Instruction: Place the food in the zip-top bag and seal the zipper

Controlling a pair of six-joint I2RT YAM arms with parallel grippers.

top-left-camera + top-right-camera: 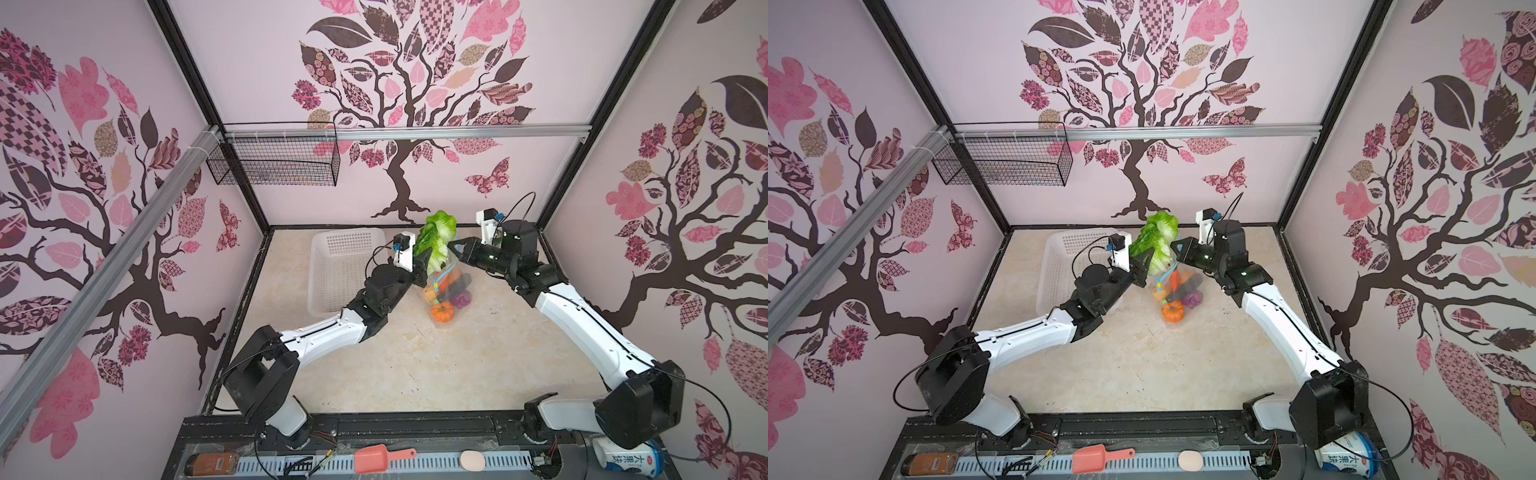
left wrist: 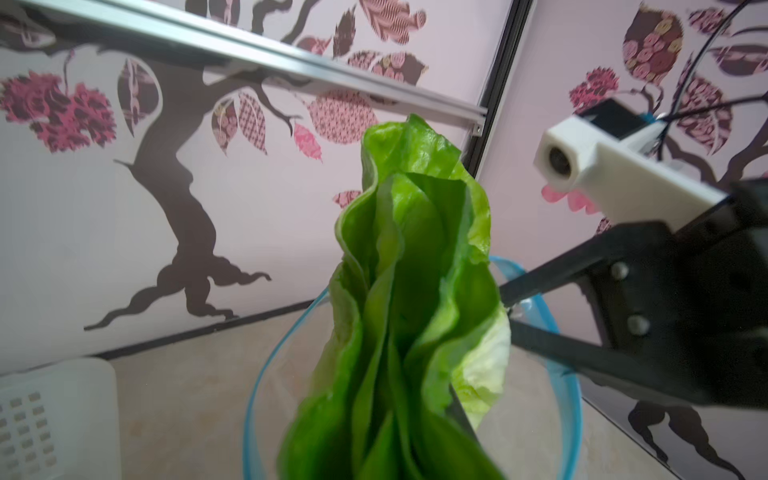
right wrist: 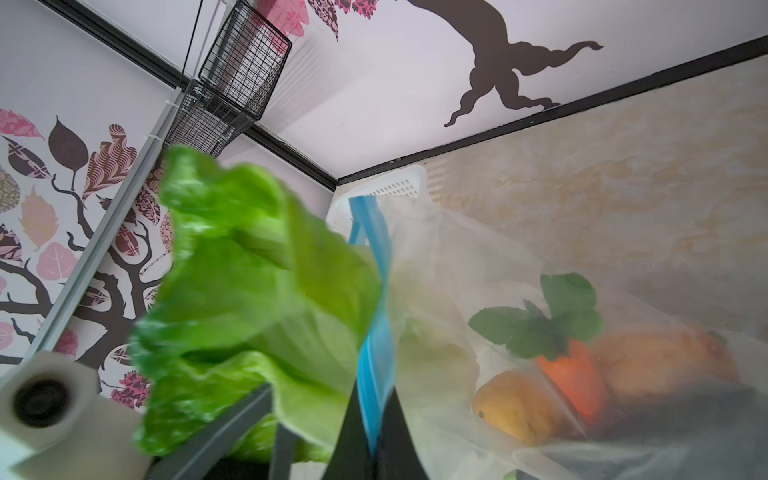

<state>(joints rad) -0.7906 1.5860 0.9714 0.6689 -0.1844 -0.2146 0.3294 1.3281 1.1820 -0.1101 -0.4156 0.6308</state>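
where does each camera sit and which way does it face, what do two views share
Top views: high over the front edge, looking down toward the back wall; both arms show, left end effector and right end effector meeting at the napa cabbage.
Left wrist: on the left arm, facing the cabbage and back wall; one own finger shows.
Right wrist: on the right arm, facing the zip-top bag; own fingers pinch the zipper.
Shared: both wrist views show cabbage, zipper, basket.

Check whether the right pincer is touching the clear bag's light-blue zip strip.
Touching. In the right wrist view the right pincer pinches the light-blue plastic zip strip between its dark fingers.
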